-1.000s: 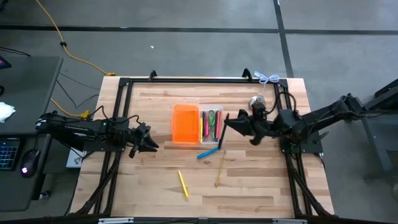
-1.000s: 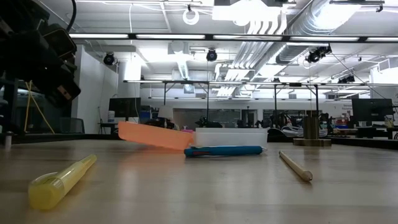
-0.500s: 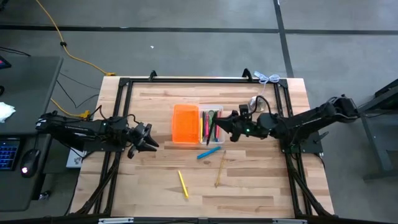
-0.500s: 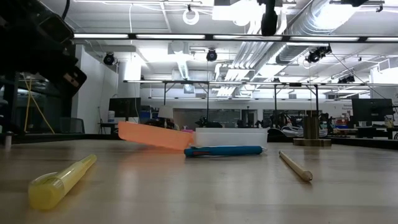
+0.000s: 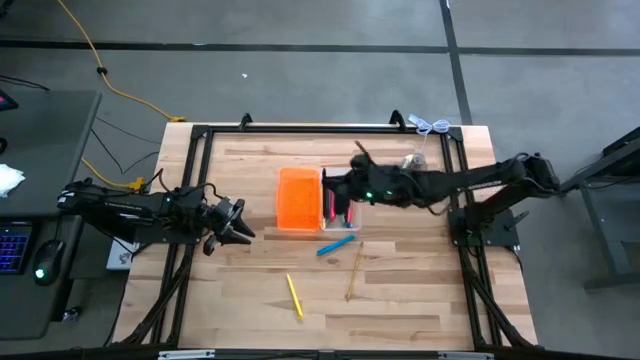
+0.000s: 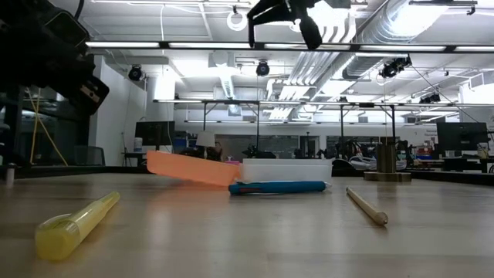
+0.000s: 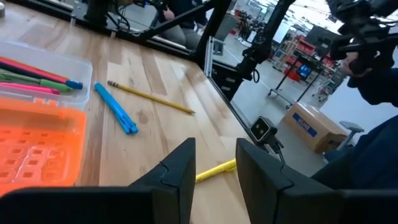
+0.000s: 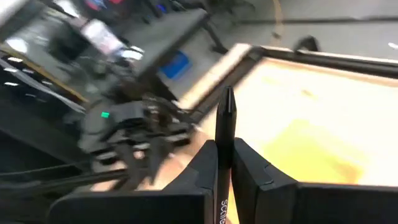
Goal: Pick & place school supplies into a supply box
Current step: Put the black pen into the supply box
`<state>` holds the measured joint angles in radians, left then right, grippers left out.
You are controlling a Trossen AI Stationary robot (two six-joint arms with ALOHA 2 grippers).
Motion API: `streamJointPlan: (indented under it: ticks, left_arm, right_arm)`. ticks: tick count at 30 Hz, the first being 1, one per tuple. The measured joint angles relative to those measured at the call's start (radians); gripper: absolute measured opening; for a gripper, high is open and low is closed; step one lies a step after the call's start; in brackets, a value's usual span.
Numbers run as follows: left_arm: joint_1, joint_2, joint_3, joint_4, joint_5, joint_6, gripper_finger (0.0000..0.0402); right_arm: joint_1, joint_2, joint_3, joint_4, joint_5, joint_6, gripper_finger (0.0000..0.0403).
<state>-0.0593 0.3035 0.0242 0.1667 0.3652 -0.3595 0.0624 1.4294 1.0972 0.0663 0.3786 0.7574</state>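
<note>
Since the earlier high view the right arm has reached across from the table's right side; the right gripper [image 5: 340,193] now sits over the clear half of the supply box [image 5: 318,201]. Its fingers [image 8: 205,168] are pinched tight on a black pen [image 8: 224,127], which stands up between them in the right wrist view. Left gripper slightly raised and tilted.

Left gripper [image 5: 243,228] waits raised at the table's left, well apart from the box, fingers [image 7: 180,171] partly apart with nothing between them.

Box lies open near table centre: orange half [image 5: 298,200] on the left, clear tray [image 7: 46,62] on the right holding pink and green pens [image 7: 37,79].

Still on the table [image 5: 420,290]:
- blue marker [image 5: 336,245], just beside the tray's near edge
- wood pencil [image 5: 354,271], near the blue marker
- yellow highlighter [image 5: 294,296], farther toward the front edge

Low view: yellow highlighter closest, blue marker lying against the clear tray.
</note>
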Motion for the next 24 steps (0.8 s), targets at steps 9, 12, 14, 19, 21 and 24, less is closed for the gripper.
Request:
streamJointPlan:
  ticks: [9, 12, 14, 19, 21, 24]
  left_arm:
    - [0.000, 0.000, 0.002, -0.013, 0.000, 0.000, 0.0145]
    - [0.000, 0.000, 0.002, -0.014, 0.000, 0.000, 0.0145]
    - [0.000, 0.000, 0.002, -0.019, 0.000, 0.000, 0.0145]
    - [0.000, 0.000, 0.002, -0.044, 0.000, 0.000, 0.0145]
    - [0.000, 0.000, 0.002, -0.044, 0.000, 0.000, 0.0145]
    - [0.000, 0.000, 0.002, -0.045, 0.000, 0.000, 0.0145]
  right_arm:
    - [-0.079, 0.159, 0.260, -0.318, -0.004, 0.030, 0.0011]
    - [-0.103, 0.207, 0.299, -0.392, 0.006, 0.068, 0.0011]
    - [-0.118, 0.232, 0.303, -0.432, 0.006, 0.093, 0.0011]
    - [-0.154, 0.285, 0.296, -0.514, 0.008, 0.171, 0.0011]
    - [-0.165, 0.307, 0.295, -0.552, 0.001, 0.194, 0.0011]
    - [-0.181, 0.333, 0.294, -0.600, -0.017, 0.237, 0.0011]
